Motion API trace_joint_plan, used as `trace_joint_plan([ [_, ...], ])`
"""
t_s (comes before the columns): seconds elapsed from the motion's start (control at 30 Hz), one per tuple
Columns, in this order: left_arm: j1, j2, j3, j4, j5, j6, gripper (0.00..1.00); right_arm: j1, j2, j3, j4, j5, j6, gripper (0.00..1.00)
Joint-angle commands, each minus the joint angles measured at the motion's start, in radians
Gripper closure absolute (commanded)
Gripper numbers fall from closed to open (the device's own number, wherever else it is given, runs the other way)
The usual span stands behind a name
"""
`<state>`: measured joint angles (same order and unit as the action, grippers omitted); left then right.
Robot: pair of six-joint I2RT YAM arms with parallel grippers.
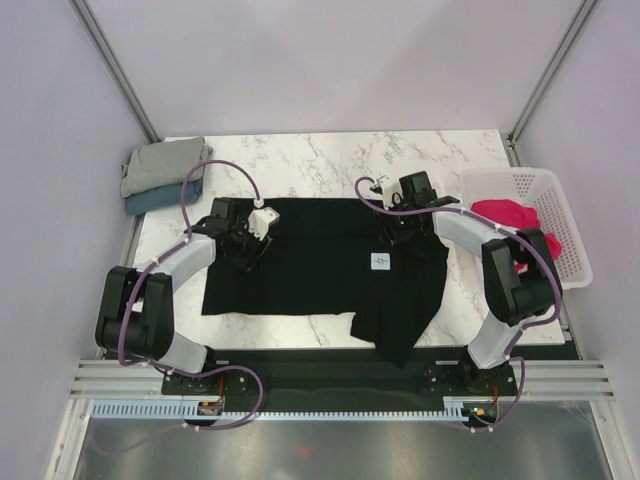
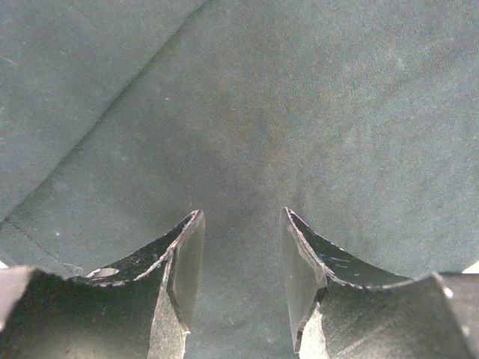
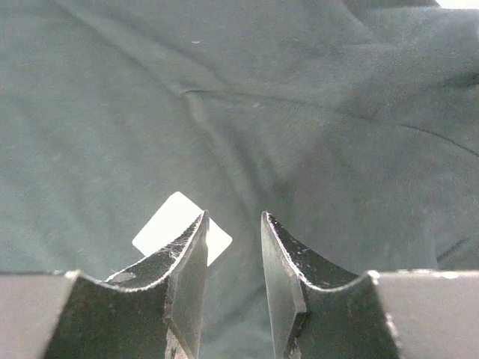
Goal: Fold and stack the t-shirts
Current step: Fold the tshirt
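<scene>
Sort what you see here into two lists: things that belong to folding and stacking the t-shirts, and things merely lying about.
Belong to the job:
- black t-shirt, partly folded
- grey t-shirt, folded, on top of the
- dusty blue t-shirt
- pink-red t-shirt, crumpled in the basket

Just lying about:
- white mesh basket
- marble table

Black shirt noted as plain and unprinted; it is rendered dark grey-green in the wrist views. A small white tag is seen on it. Grey shirt and dusty blue shirt recorded, both plain. Pink-red shirt noted as bright. Basket recorded as white, mesh-patterned. Table logged as white marble, grey-veined. Cable noted as purple.
</scene>
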<state>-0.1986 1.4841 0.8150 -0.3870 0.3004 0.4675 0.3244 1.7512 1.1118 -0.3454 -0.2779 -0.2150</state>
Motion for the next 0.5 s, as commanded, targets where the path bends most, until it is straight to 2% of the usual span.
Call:
trace_joint_plan([
  [0.0, -0.007, 0.013, -0.002, 0.034, 0.037, -0.035, 0.48, 0.010, -0.107, -0.038, -0.001, -0.007, -0.008, 0.58],
  [0.17, -0.015, 0.015, 0.001, 0.043, 0.040, -0.047, 0.48, 0.013, -0.127, -0.076, -0.018, -0.069, 0.006, 0.57],
  [0.47, -0.024, 0.001, -0.017, 0.043, 0.025, -0.049, 0.48, 0.013, -0.032, -0.063, -0.049, -0.104, 0.014, 0.58],
])
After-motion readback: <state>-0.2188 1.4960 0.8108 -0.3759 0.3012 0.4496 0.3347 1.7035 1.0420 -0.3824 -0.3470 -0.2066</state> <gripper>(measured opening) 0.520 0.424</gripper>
